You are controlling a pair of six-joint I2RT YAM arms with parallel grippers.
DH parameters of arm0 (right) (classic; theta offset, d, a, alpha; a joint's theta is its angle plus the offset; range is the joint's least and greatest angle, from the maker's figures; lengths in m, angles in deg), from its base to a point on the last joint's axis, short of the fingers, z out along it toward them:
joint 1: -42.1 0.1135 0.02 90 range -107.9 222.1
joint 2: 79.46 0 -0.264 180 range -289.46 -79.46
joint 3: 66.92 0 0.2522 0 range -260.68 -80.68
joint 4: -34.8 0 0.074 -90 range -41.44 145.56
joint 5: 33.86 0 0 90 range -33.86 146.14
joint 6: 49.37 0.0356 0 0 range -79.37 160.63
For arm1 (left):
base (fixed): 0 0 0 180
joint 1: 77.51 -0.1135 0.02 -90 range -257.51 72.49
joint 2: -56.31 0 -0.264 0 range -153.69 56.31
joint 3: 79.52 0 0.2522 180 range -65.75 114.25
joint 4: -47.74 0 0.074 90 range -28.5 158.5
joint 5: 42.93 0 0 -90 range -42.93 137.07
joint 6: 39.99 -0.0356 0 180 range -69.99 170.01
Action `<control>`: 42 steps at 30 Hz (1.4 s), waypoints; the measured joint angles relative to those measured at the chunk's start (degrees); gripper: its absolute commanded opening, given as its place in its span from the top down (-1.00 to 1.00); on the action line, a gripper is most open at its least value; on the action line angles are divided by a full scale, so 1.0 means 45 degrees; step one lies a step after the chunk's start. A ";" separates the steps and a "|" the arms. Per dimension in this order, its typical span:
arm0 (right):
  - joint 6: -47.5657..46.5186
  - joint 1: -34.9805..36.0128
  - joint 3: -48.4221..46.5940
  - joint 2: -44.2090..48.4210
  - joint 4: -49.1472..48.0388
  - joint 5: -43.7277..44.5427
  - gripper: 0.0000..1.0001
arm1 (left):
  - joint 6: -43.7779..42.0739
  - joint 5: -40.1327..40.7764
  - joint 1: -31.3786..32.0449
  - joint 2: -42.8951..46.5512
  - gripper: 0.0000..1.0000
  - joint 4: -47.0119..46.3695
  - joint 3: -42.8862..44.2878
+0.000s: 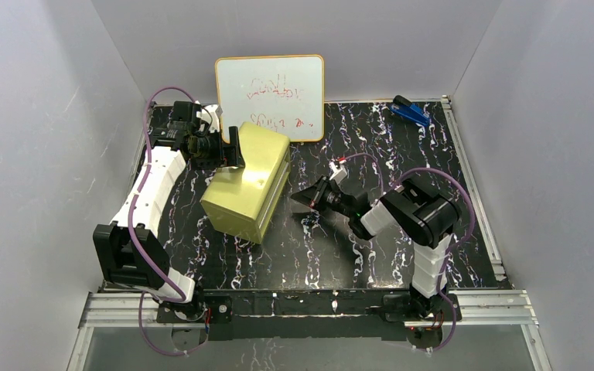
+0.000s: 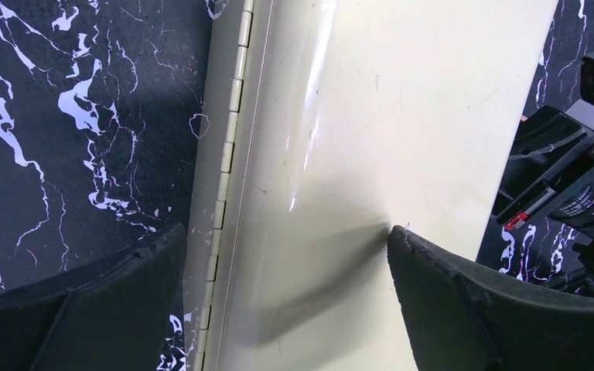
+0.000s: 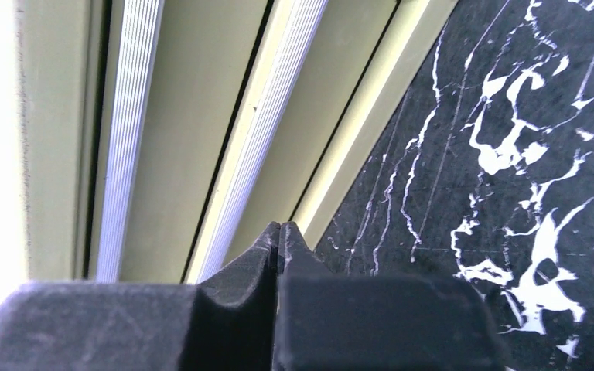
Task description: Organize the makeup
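Observation:
No makeup shows in any view. A yellow-green metal box [image 1: 247,182] lies at centre left of the table, hinge along one edge [image 2: 228,147] and ribbed drawer fronts [image 3: 170,116] facing right. My left gripper [image 1: 232,147] is open at the box's far left end. One of its fingers [image 2: 448,301] rests against the box's flat face and the other [image 2: 85,309] hangs past the hinge, over the table. My right gripper [image 1: 309,199] is shut with nothing between its fingertips [image 3: 280,228], which sit just off the drawer fronts near the box's lower edge.
A whiteboard [image 1: 271,97] with red scribbles leans on the back wall behind the box. A blue stapler-like object [image 1: 411,113] lies at the far right corner. Grey walls close in both sides, and the table's black marbled top [image 1: 340,255] has a metal rail along the near edge.

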 measured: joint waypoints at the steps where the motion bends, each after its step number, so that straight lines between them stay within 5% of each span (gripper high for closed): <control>1: -0.0068 0.0000 -0.0019 0.0034 0.0034 -0.0049 0.38 | 0.0000 0.0000 0.0000 0.0000 -0.97 0.0000 0.0000; 18: 0.2691 0.0000 -0.2739 -0.4444 -0.3157 -0.1350 0.25 | 0.0005 0.0000 0.0000 -0.0015 -0.97 0.0000 0.0000; 26: 0.2987 -0.0005 -0.3279 -0.4677 -0.3235 -0.1627 -0.05 | 0.0015 -0.0112 0.0005 -0.0107 -0.97 -0.0044 0.0029; 42: 0.3021 -0.0010 -0.1987 -0.4148 -0.3725 -0.1914 -0.03 | 0.0039 -0.0160 0.0039 -0.0175 -0.97 -0.0097 0.0053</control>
